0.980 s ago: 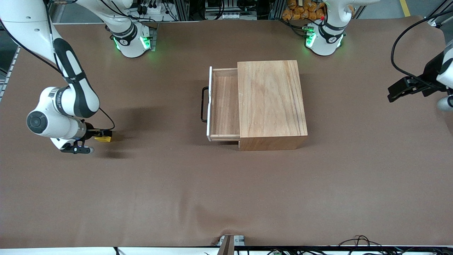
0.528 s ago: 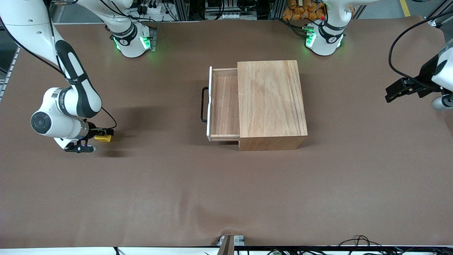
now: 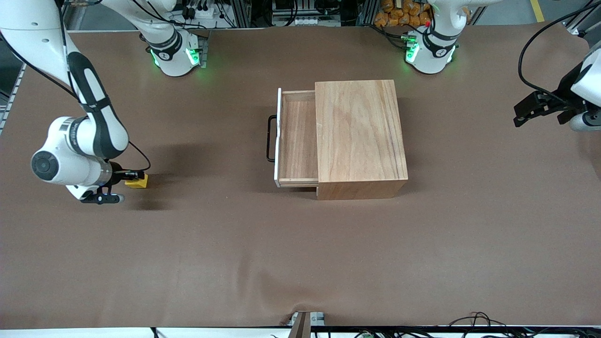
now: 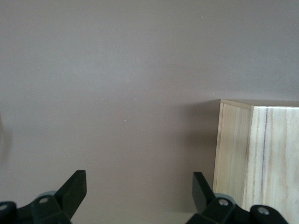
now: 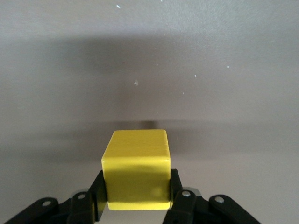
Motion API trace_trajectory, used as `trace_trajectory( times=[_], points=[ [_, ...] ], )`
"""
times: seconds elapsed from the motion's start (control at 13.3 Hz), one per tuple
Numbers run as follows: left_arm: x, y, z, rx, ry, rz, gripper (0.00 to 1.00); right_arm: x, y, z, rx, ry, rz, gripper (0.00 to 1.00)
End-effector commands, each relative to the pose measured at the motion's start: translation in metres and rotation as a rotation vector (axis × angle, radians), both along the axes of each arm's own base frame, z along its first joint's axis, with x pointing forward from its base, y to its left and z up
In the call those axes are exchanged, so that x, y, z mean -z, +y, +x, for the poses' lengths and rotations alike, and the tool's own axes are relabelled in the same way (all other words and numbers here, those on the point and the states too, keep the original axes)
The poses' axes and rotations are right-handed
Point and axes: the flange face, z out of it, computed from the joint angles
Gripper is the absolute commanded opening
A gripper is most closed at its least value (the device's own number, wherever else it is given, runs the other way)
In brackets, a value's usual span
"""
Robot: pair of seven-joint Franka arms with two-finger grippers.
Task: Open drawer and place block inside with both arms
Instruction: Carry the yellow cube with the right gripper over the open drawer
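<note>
Front view: the boxy light-wood cabinet (image 3: pixel 360 137) stands mid-table, its shallow wooden drawer with the white front panel and thin black U-shaped handle (image 3: pixel 296 137) pulled out toward the right arm's end. A wide bare stretch of the brown table covering (image 3: pixel 300 253) lies between the drawer front and the small bright yellow cube block (image 3: pixel 137 180), which sits at the right arm's end, roughly level with the cabinet's camera-side edge. The black two-finger right gripper (image 3: pixel 129 176) is closed on the block, low at the table surface. The black left gripper (image 3: pixel 525 114) hangs over the table's edge at the left arm's end, well apart from the cabinet.

Left wrist view: the left gripper's fingers (image 4: pixel 74 189) are spread wide with nothing between them; a cabinet corner shows beside open covering.

Right wrist view: both fingers (image 5: pixel 174 189) press the block's side faces; the covering ahead of it is bare
</note>
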Motion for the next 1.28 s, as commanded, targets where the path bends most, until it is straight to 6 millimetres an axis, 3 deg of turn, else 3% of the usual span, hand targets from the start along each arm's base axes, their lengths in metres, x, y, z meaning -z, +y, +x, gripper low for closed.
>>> trace_trajectory(
  times=[0.0, 0.15, 0.3, 0.38, 0.45, 0.53, 0.83, 1.21],
  points=[
    [-0.001, -0.004, -0.005, 0.02, -0.011, -0.014, 1.0, -0.08, 0.032, 0.032, -0.053, 0.054, 0.054, 0.0],
    [-0.004, -0.013, -0.01, 0.033, 0.006, -0.012, 1.0, -0.127, 0.084, 0.047, -0.111, 0.054, 0.109, 0.0],
    [-0.006, -0.013, -0.011, 0.033, 0.011, -0.011, 1.0, -0.154, 0.141, 0.052, -0.138, 0.034, 0.139, 0.0],
    [-0.006, -0.013, -0.012, 0.034, 0.015, -0.011, 1.0, -0.166, 0.166, 0.052, -0.069, 0.035, 0.131, 0.0],
    [-0.007, -0.012, -0.012, 0.033, 0.016, -0.011, 1.0, -0.182, 0.209, 0.049, -0.035, 0.022, 0.112, 0.0],
    [-0.007, -0.012, -0.012, 0.031, 0.016, -0.011, 1.0, -0.188, 0.245, 0.043, -0.026, 0.016, 0.096, 0.0],
    [-0.014, -0.009, -0.011, 0.028, 0.002, -0.012, 1.0, -0.211, 0.352, 0.014, 0.026, 0.019, 0.152, 0.0],
    [-0.014, -0.008, -0.012, 0.026, 0.008, -0.011, 1.0, -0.198, 0.475, -0.04, -0.018, -0.049, 0.139, 0.0]
  ],
)
